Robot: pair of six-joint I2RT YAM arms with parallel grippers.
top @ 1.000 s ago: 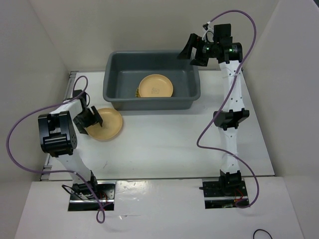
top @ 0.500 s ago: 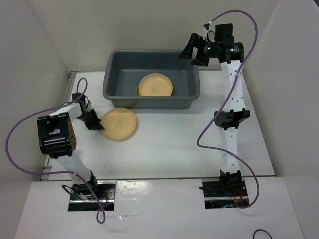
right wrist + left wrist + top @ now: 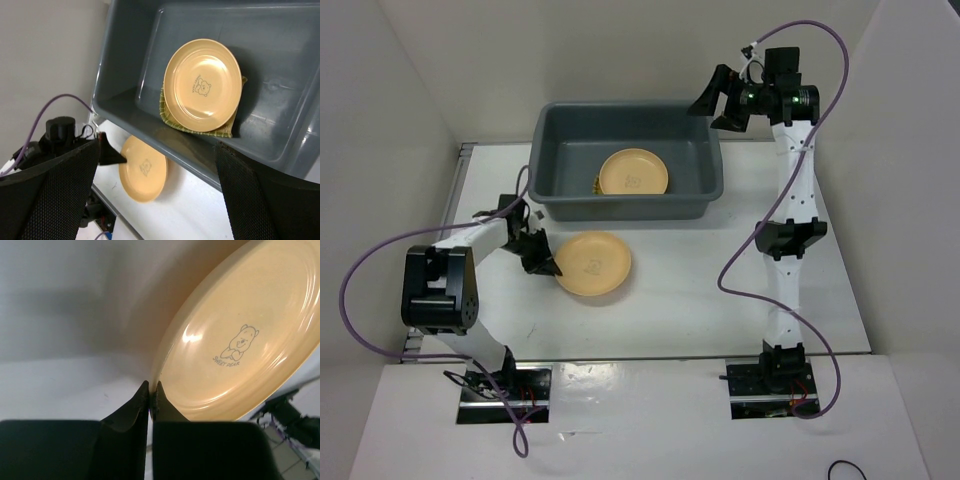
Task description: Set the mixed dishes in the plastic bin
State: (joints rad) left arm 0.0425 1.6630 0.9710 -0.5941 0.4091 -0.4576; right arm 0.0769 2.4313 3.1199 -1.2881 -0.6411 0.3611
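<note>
Now | plate pinched at rim by left fingers, centre-left of top view, below plastic bin | right fingers held wide, empty | risk: shallow bite, plate could be dropped.

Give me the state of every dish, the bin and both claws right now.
Plastic bin: upright, open-topped.
Slatted tray: in the bin, mostly covered.
Binned plate: lying face up on the tray.
Loose plate: outside, in front of the bin.
Left claw: shut on the loose plate's rim.
Right claw: open, empty, by the bin's far right corner.
</note>
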